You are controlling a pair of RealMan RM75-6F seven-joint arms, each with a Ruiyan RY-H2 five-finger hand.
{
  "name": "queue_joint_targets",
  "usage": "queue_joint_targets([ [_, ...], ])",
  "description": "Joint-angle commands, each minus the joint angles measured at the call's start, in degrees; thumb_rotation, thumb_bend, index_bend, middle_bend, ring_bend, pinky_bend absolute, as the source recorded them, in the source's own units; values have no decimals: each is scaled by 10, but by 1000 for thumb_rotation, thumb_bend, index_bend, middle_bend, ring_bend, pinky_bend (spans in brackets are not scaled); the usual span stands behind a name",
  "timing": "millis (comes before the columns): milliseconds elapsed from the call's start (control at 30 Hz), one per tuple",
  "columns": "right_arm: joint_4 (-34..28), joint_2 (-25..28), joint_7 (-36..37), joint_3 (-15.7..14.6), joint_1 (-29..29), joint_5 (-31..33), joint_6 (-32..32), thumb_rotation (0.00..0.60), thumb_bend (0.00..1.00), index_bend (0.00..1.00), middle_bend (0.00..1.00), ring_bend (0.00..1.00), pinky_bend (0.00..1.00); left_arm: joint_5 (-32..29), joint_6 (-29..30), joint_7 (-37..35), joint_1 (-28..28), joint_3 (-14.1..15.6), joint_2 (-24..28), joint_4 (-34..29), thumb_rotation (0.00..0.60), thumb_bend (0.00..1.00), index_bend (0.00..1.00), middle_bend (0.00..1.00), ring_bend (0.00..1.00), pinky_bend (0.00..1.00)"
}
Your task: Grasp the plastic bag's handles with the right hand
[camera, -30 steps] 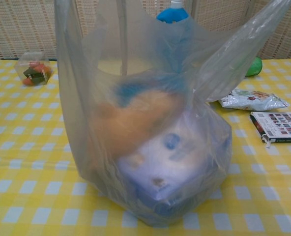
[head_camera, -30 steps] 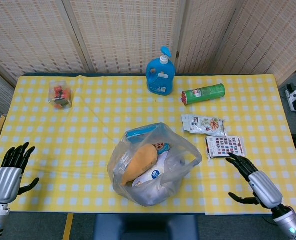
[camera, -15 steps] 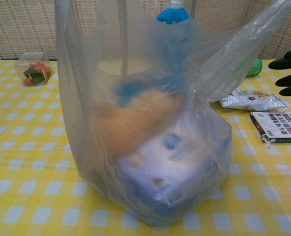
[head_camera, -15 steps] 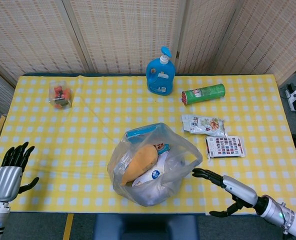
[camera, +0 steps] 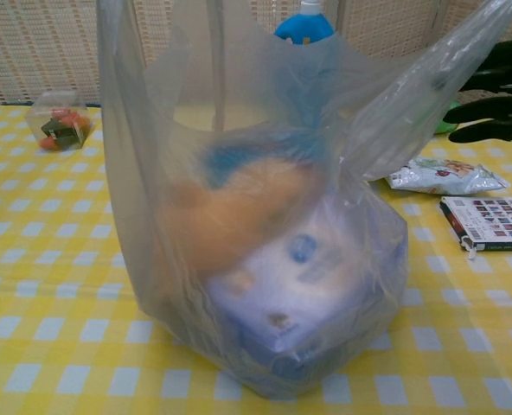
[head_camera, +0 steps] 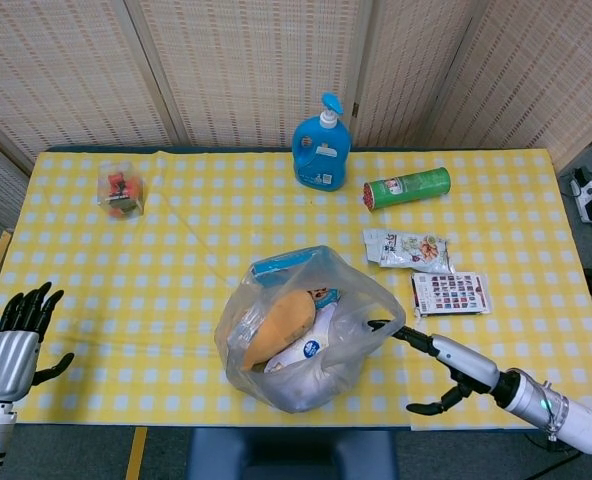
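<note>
A clear plastic bag [head_camera: 301,330] [camera: 256,216] stands near the table's front edge, filled with an orange item, a blue box and a white package. Its handles [head_camera: 381,318] [camera: 464,43] stick up at the left and right sides. My right hand [head_camera: 431,365] [camera: 494,91] reaches in from the right, fingers spread, with the black fingertips [head_camera: 381,326] right at the handle loop. Whether they touch it I cannot tell; nothing is gripped. My left hand [head_camera: 16,340] is held open above the table's left front corner, far from the bag.
A blue soap dispenser [head_camera: 322,145], a green chip can [head_camera: 407,187], a snack packet [head_camera: 408,249] and a small printed box [head_camera: 450,293] lie behind and right of the bag. A clear box of toys [head_camera: 120,190] sits far left. A yellow checked cloth [head_camera: 126,290] covers the table.
My right hand has swung in from the table's right front toward the bag, now reaching the handle loop. The bag and left hand have barely moved.
</note>
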Motion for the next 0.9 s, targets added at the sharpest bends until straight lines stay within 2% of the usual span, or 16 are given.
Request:
queue_joint_targets([
  [33, 6, -11, 12, 4, 12, 6, 4, 600, 284, 0, 0, 0, 0, 0, 0, 0, 0, 0, 0, 0, 600, 236, 0, 0, 10, 0],
  [333, 27, -35, 67, 5, 36, 22, 14, 600, 285, 0, 0, 0, 0, -5, -5, -3, -1, 0, 0, 3, 600, 233, 0, 0, 12, 0],
  [533, 31, -50, 83, 10, 60, 10, 26, 600, 284, 0, 0, 0, 0, -6, -5, -3, -1, 1, -1, 4, 600, 232, 0, 0, 13, 0],
  [900, -7, -59, 35, 9, 96, 2, -1, 600, 284, 0, 0, 0, 0, 2, 1, -6, 1, 4, 1, 1, 600, 231, 0, 0, 13, 0],
])
